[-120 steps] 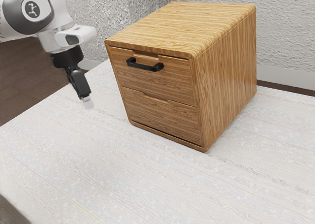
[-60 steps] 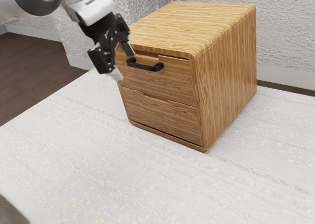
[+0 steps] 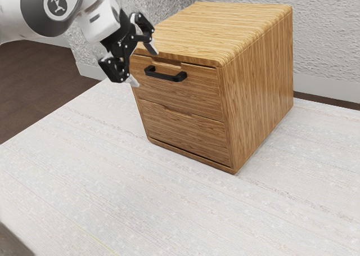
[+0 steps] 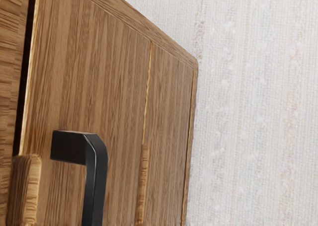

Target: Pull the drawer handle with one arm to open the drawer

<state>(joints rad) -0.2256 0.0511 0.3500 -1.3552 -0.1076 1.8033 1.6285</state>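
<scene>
The pincer (image 3: 143,67) hangs at the top front corner of the wooden cabinet (image 3: 259,81), fingers spread wide and gripping nothing. One fingertip (image 3: 152,49) sits up by the cabinet's top edge, the other (image 3: 133,82) lower down by the side edge. The black handle (image 3: 165,74) is just beside the pincer, on the side away from the arm, close but not between the fingers. It's bolted to the top drawer (image 3: 185,95), whose front lies flush with the cabinet. From the hand's own camera, the handle (image 4: 92,181) looms right ahead against the wood grain, with the second drawer (image 3: 185,129) beyond it. Below the pincer runs the pale surface (image 3: 169,211). As for markings, there's a small white emblem (image 3: 57,3) on the arm's dark round joint cap — a figure, not lettering I can read.
</scene>
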